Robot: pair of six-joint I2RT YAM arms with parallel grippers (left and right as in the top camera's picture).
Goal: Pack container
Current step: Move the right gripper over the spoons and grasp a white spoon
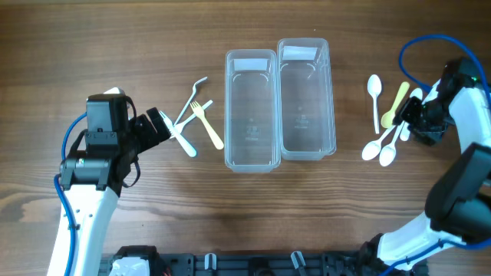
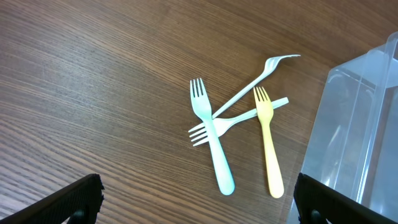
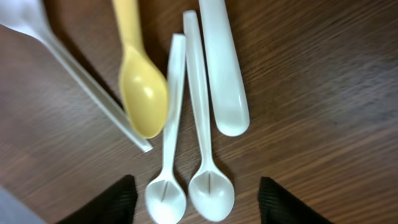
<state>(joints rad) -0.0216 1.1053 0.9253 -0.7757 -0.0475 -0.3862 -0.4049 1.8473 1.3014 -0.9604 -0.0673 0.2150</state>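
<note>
Two clear plastic containers, left and right, stand side by side at the table's centre, both empty. Several forks lie crossed to their left: a yellow fork, a light blue fork and two white forks. My left gripper is open, raised beside the fork heads. Several spoons lie to the right: a yellow spoon and white spoons. My right gripper is open over the white spoons' handles, holding nothing.
The left container's wall stands close to the right of the forks. A blue cable loops above the right arm. The arm bases and a black rail sit along the front edge.
</note>
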